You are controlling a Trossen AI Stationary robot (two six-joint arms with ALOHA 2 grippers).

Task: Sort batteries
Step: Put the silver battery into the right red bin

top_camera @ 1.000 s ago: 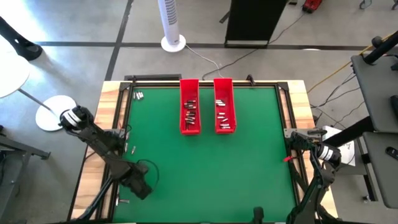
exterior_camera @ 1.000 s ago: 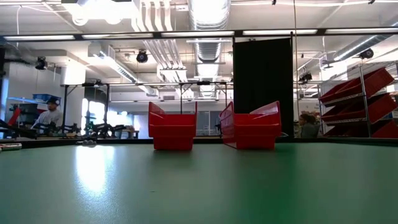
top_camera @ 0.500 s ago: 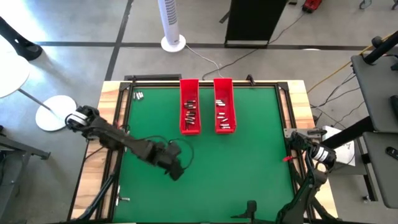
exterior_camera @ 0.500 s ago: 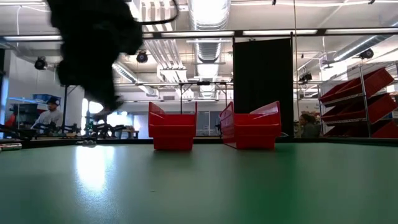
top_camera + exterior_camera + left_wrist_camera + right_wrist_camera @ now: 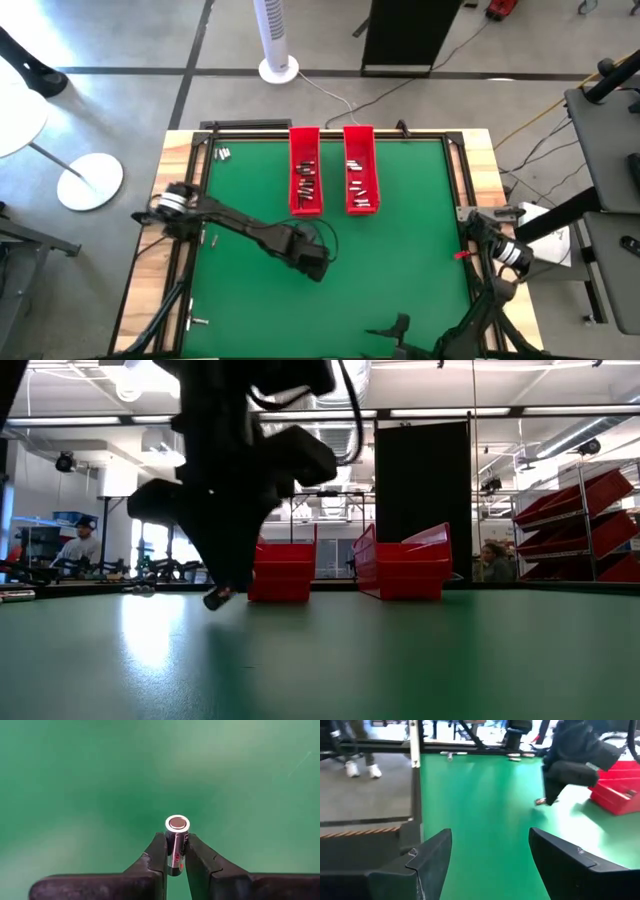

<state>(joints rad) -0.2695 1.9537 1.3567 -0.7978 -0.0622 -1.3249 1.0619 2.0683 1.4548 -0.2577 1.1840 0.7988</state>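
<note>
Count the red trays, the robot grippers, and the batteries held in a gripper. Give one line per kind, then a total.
Red trays: 2 (left tray, right tray)
Grippers: 2 (left gripper, right gripper)
Batteries held: 1 (battery, clamped in the left gripper; the right gripper is open and holds nothing)
Total: 5

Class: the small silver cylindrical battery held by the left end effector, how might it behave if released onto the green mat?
The small silver cylindrical battery looks rigid, so probably won't deform. Its round metal body seems smooth and could slip. On the flat green mat it would likely roll.
</note>
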